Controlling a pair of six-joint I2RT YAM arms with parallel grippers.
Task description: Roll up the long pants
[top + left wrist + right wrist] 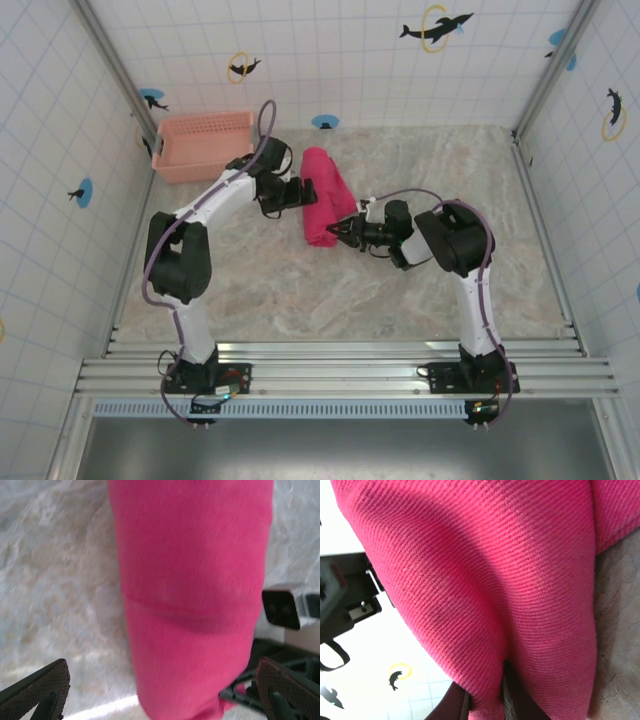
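1. White tiled walls with dolphin stickers close in a marbled desk. A basket sits in the far left corner.
2. The pants lie mid-desk, a little toward the far side. They are already gathered into a thick, short roll, just right of the basket but apart from it.
3. The roll's long axis runs far to near, tilted slightly, with the near end toward the right arm.
4. The left tool is at the roll's left flank, about halfway along. Its fingers are spread wide in the left wrist view, and the roll lies ahead between them, ungripped.
5. The right tool is at the near end of the roll. In the right wrist view its fingers are pinched on a fold of the cloth.
6. Judgement: the rolling looks nearly done. The next move turns on that axis. The right tool has the near end, while the left tool faces the roll side-on and is better placed to steady or tuck it.
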